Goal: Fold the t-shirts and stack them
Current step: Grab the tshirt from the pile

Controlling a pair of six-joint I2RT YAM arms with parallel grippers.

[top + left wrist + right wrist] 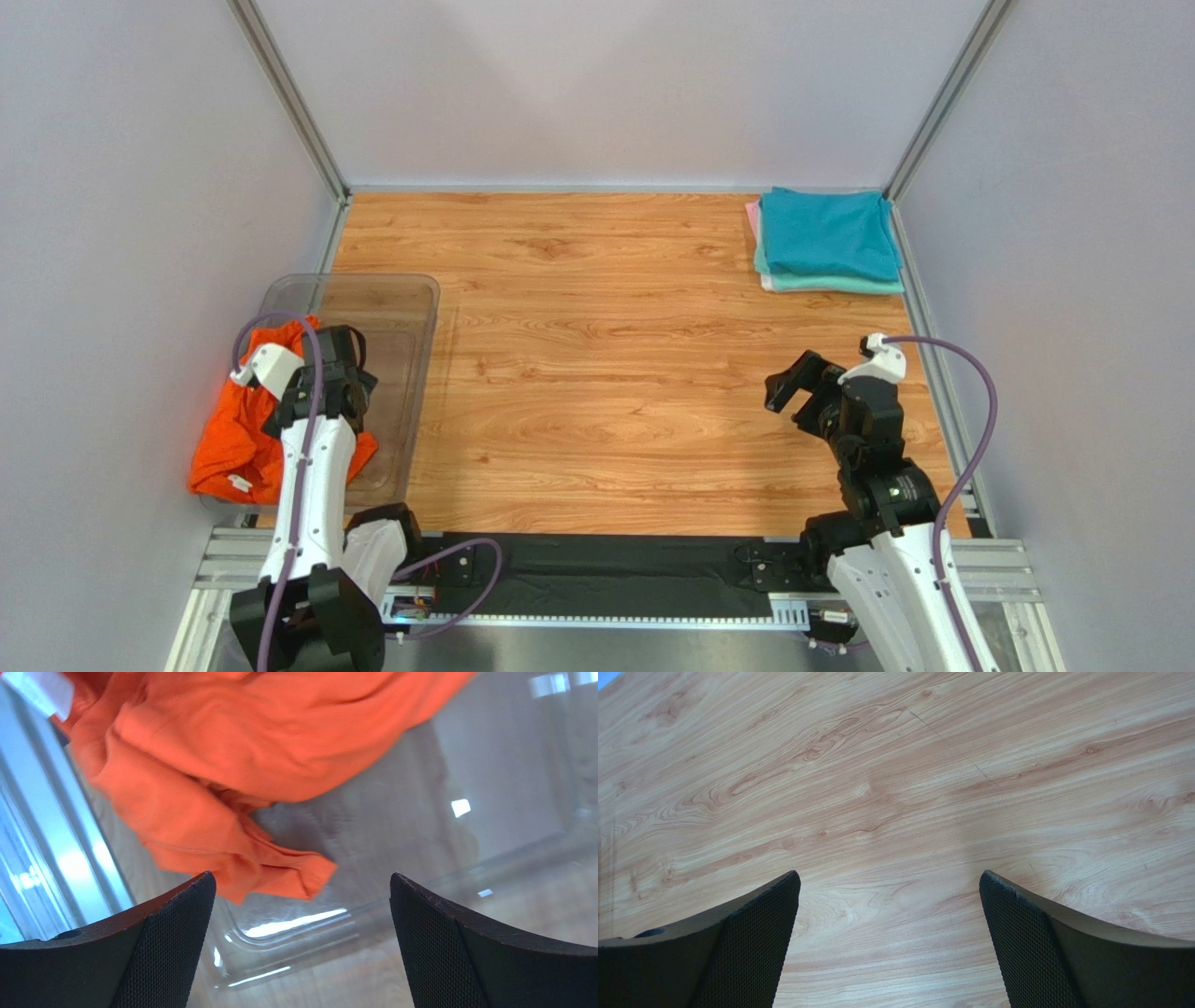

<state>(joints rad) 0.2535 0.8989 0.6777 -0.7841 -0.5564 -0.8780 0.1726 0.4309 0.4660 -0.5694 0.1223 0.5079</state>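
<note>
At the near left, the left tool [300, 882] hung spread apart and empty over the orange shirt [246, 756], which lay crumpled in the left side of the clear tub [410, 289]. The right tool [889, 875], likewise apart and holding nothing, hovered above the bare wood-grain tabletop [603, 322]. The job looked mostly done: the teal shirt [828, 231] lay folded atop the mint shirt [835, 286] and pink shirt [753, 224] in the far right corner beneath plain grey walls [617, 84], leaving only the orange one to lift out, fold and stack.

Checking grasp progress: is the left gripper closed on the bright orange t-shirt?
No, the left gripper is wide open, with the bright orange t-shirt lying ahead of it.
</note>
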